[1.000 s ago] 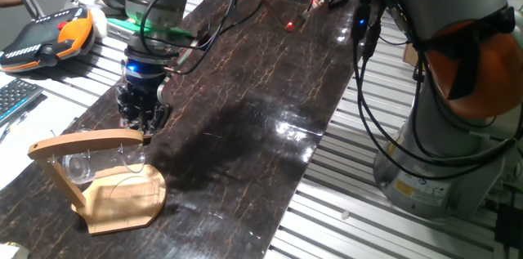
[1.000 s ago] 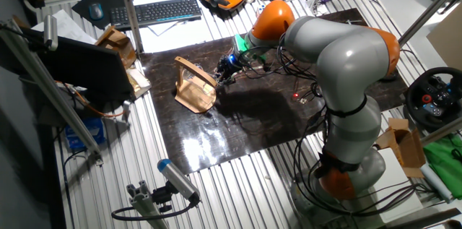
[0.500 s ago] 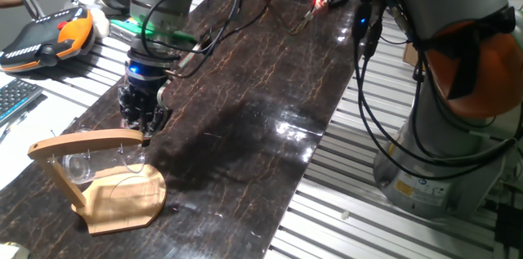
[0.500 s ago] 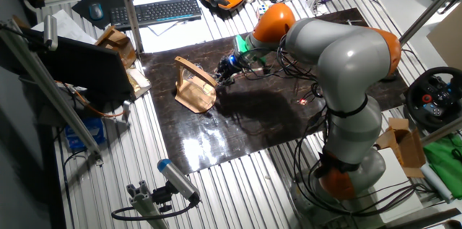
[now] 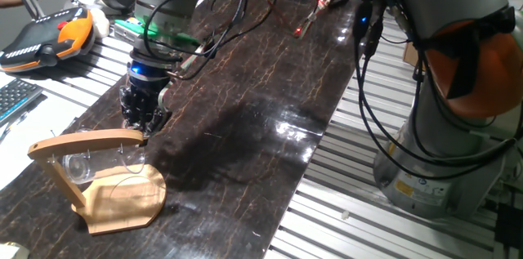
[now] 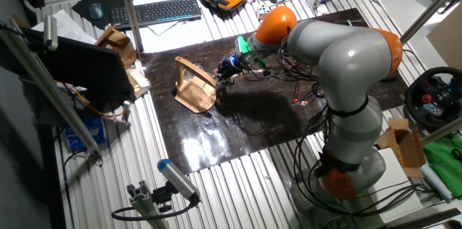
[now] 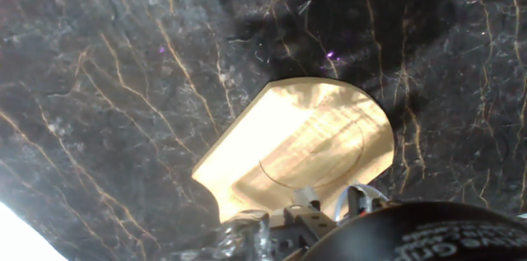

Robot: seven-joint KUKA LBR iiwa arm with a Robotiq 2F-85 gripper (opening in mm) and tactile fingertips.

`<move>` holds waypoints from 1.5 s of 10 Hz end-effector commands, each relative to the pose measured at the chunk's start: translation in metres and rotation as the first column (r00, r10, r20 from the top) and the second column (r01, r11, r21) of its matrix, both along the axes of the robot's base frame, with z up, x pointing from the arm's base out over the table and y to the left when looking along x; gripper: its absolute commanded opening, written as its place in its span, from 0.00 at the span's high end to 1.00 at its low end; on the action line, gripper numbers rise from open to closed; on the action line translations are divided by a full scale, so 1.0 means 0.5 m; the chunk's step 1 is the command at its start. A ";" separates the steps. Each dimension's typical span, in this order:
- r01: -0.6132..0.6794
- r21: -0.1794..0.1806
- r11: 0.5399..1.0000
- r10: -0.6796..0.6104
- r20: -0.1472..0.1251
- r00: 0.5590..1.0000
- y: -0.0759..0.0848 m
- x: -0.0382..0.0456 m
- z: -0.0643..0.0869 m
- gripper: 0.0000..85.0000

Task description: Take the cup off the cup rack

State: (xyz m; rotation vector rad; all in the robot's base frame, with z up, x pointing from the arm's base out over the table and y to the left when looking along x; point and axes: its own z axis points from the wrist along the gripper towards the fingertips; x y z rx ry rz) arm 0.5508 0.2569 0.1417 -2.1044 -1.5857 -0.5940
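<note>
Pincer [image 5: 144,128] has stayed beside the cup rack [image 5: 98,173] over the last second, and it sits slightly lower now. Its tip hangs just past the end of the rack's top bar. I cannot tell if my fingers are wide or narrow; they look dark and bunched together. They hold nothing. The cup [image 5: 80,167] still hangs under the bar, on the far side of it from my pincer, near the slanted post. So the cup is not off yet. I think I must come in toward it.
</note>
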 end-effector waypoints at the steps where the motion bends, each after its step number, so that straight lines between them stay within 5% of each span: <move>1: 0.003 0.000 1.000 -0.003 0.004 1.000 0.001 0.000 0.000 0.71; 7: 0.043 0.000 0.999 -0.043 0.032 0.999 0.003 0.003 0.003 0.83; 11: 0.081 -0.003 0.997 -0.081 0.079 0.994 0.003 0.004 0.004 0.85; 15: 0.083 -0.041 0.996 -0.078 0.105 0.991 0.001 0.007 0.007 0.85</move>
